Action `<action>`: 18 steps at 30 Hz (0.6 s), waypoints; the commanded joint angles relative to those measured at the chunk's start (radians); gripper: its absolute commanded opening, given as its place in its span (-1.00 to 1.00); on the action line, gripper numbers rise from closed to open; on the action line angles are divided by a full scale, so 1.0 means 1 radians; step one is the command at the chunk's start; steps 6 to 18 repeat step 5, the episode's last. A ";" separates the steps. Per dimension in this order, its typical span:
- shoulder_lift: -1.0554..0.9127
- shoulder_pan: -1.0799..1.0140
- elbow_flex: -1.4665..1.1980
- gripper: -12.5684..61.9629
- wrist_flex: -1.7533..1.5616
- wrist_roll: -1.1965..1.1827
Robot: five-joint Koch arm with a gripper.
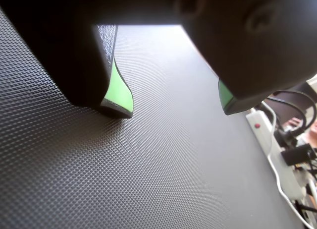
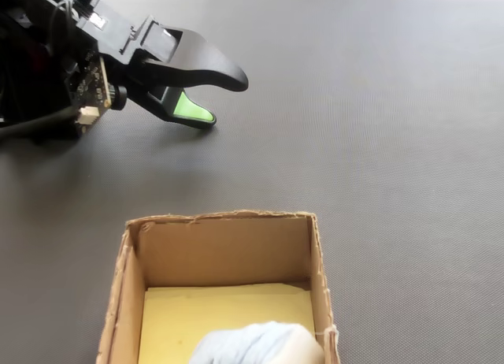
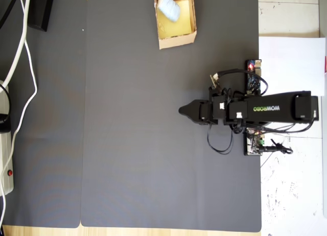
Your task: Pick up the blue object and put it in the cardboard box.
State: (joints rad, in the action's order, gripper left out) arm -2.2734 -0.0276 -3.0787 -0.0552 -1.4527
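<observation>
Even, bright daylight, faint soft shadows; wrist view's near foreground blurred, far background overexposed.

The overhead view looked straight down from high up and took in the whole mat [image 3: 127, 118], with the box [image 3: 176, 39] at the mat's top edge and the arm [image 3: 255, 112] lying in from its right edge. The fixed view stood low and close at the box [image 2: 224, 246], looking across it and over the mat [image 2: 378, 143] toward the gripper [image 2: 224, 100], which showed at upper left. The wrist view rode just above the mat [image 1: 148, 164], looking out between the two jaws toward a power strip [image 1: 260, 125] past the mat's edge. The overhead view shared box and gripper [image 3: 181, 111] with the fixed view, and the strip [image 3: 7, 169] with the wrist view.
</observation>
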 commanded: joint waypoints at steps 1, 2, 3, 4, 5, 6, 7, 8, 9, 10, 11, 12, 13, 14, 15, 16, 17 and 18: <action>-0.097 0.000 -0.040 0.25 0.117 -0.008; -0.097 0.000 -0.040 0.25 0.117 -0.008; -0.097 0.000 -0.040 0.25 0.117 -0.009; -0.097 0.000 -0.040 0.25 0.117 -0.008; -0.097 0.000 -0.040 0.25 0.117 -0.008; -0.097 0.000 -0.040 0.25 0.117 -0.008; -0.097 0.000 -0.040 0.25 0.117 -0.008; -0.097 0.000 -0.040 0.25 0.117 -0.008; -0.097 0.000 -0.040 0.25 0.117 -0.008; -0.097 0.000 -0.040 0.25 0.117 -0.008; -0.097 0.000 -0.040 0.25 0.117 -0.008; -0.097 0.000 -0.040 0.25 0.117 -0.008; -0.097 0.000 -0.040 0.25 0.117 -0.008; -0.097 0.000 -0.040 0.25 0.117 -0.008; -0.097 0.000 -0.040 0.25 0.117 -0.008; -0.097 0.000 -0.040 0.25 0.117 -0.008; -0.097 0.000 -0.040 0.25 0.117 -0.008; -0.097 0.000 -0.040 0.25 0.117 -0.008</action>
